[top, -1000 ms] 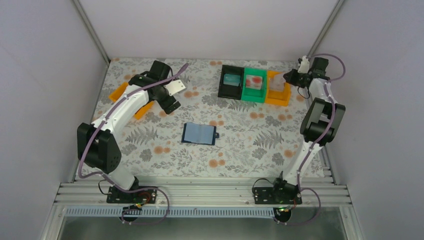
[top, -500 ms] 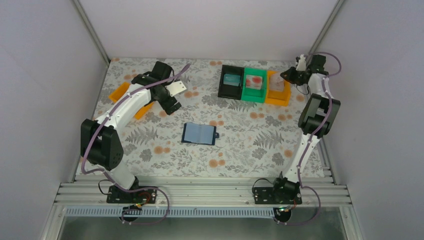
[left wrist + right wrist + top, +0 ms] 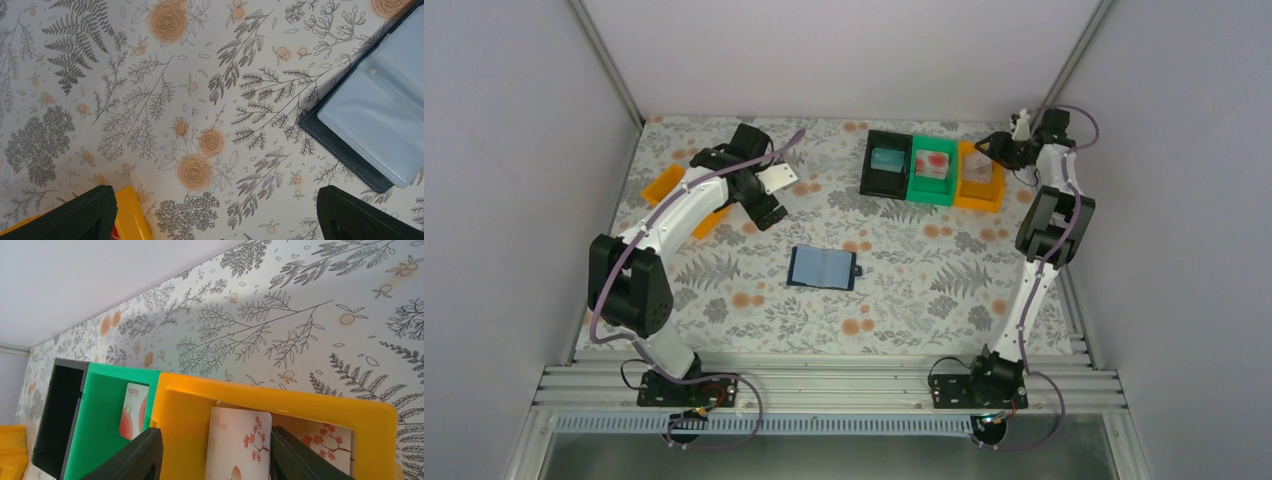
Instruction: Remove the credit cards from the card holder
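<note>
Overhead, the navy folding card holder (image 3: 823, 268) lies open mid-table. Left wrist: my left gripper (image 3: 216, 195) hangs wide apart, empty. Right wrist: the right gripper (image 3: 216, 432) has just parted, so a white blossom-printed card (image 3: 240, 440) is delivered into the orange plastic bin (image 3: 190, 405).

Black bin (image 3: 884, 187), green bin (image 3: 931, 196), orange bin (image 3: 977, 204), floral tablecloth (image 3: 924, 290)

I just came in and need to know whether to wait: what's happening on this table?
The right hand hovers open over the orange bin at the far right of the table. A white blossom-print card sits in that bin, not gripped. Another card stands in the green bin beside it. The card holder lies open in the middle; its visible sleeves look empty. The left hand hangs open over bare table, holding nothing.
</note>
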Robot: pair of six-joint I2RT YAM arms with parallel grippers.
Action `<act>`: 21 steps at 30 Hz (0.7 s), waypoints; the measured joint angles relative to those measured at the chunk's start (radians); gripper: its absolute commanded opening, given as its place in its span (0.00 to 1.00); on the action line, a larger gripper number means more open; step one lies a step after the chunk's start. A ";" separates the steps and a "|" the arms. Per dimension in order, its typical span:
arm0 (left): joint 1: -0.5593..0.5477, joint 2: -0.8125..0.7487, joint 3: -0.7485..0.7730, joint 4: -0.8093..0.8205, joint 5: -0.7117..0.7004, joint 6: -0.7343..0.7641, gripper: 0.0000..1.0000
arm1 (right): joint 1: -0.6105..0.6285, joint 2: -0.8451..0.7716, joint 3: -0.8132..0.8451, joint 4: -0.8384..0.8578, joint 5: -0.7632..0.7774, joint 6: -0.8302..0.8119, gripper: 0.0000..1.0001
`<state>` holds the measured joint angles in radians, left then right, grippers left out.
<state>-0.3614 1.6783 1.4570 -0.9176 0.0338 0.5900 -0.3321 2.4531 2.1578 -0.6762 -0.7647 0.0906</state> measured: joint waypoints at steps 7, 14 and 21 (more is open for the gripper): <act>0.002 0.000 0.000 0.000 0.001 -0.001 1.00 | 0.007 -0.043 -0.022 0.038 0.096 0.036 0.81; 0.002 0.000 0.000 -0.001 0.002 -0.005 1.00 | 0.026 -0.106 -0.091 0.119 0.221 0.090 0.84; 0.001 -0.006 -0.019 0.003 0.039 -0.025 1.00 | 0.040 -0.214 -0.320 0.326 0.050 0.244 0.83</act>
<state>-0.3607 1.6726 1.4376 -0.9146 0.0727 0.5652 -0.2920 2.2391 1.8381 -0.3504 -0.7147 0.3347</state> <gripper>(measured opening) 0.998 0.824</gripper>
